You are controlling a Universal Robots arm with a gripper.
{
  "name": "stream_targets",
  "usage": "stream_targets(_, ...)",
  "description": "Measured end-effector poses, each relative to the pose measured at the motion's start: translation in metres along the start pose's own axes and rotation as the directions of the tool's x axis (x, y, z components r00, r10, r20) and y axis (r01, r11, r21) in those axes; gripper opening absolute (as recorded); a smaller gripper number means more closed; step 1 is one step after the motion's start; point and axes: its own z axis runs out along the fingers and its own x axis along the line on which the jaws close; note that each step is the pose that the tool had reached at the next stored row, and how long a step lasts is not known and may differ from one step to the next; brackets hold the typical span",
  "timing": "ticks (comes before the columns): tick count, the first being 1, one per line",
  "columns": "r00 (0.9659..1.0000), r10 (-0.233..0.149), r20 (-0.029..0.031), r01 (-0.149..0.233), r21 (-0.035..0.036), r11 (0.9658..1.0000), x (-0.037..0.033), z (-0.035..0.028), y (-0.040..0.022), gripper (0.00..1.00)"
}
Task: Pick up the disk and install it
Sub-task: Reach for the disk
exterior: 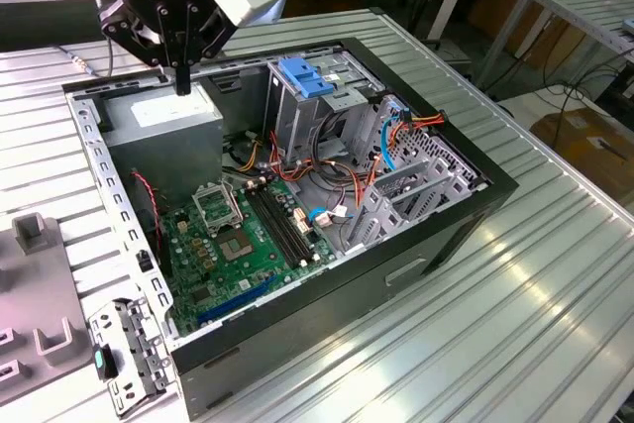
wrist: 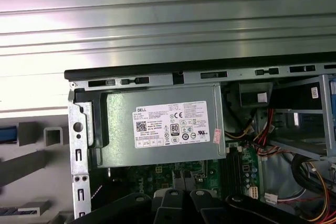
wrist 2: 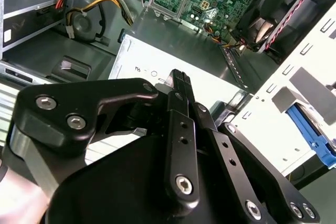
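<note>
My gripper (exterior: 182,86) hangs over the back corner of the open computer case (exterior: 297,339), on the exterior view's left. It is just above the grey power supply box with a white sticker (wrist: 163,124). Its two black fingers are pressed together with nothing between them, as the second wrist view shows at the gripper (wrist 2: 179,80). A blue sliver (wrist: 7,132) lies beside a grey fixture outside the case; I cannot tell whether it is the disk. A metal drive cage (exterior: 297,121) topped by a blue plastic tab (exterior: 302,76) stands in the case.
Inside the case lie a green motherboard (exterior: 238,245), bundles of red, orange and blue cables (exterior: 396,136) and metal brackets. A grey fixture with slots (exterior: 30,284) sits on the ribbed metal table (exterior: 515,294) at the exterior view's left. Desks stand behind.
</note>
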Motion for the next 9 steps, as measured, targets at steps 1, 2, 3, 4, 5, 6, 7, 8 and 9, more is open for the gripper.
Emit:
stream_targets(1,1.0000,0.000,-0.0003,0.000,0.0001,1.0000,0.0006,0.0000,0.0000,0.11)
stream_targets(2,1.0000,0.000,-0.0007,0.000,0.0001,1.0000,0.0014,0.0000,-0.0001,0.11)
stream_targets(3,1.0000,0.000,-0.0009,0.000,0.0002,1.0000,0.0020,0.0000,-0.0002,0.11)
stream_targets(4,1.0000,0.000,-0.0012,0.000,0.0001,1.0000,0.0026,0.0000,-0.0002,0.11)
stream_targets(5,1.0000,0.000,-0.0015,0.000,0.0002,1.0000,0.0032,0.0000,-0.0002,0.11)
stream_targets(6,1.0000,0.000,-0.0020,0.000,0.0002,1.0000,0.0042,0.0000,-0.0003,0.11)
stream_targets(7,1.0000,0.000,-0.0024,0.000,0.0002,1.0000,0.0049,0.0000,-0.0004,0.11)
stream_targets(8,1.0000,0.000,-0.0027,0.000,0.0002,1.0000,0.0054,0.0000,-0.0004,0.11)
stream_targets(9,1.0000,0.000,-0.0032,0.000,0.0003,1.0000,0.0060,0.0001,-0.0005,0.11)
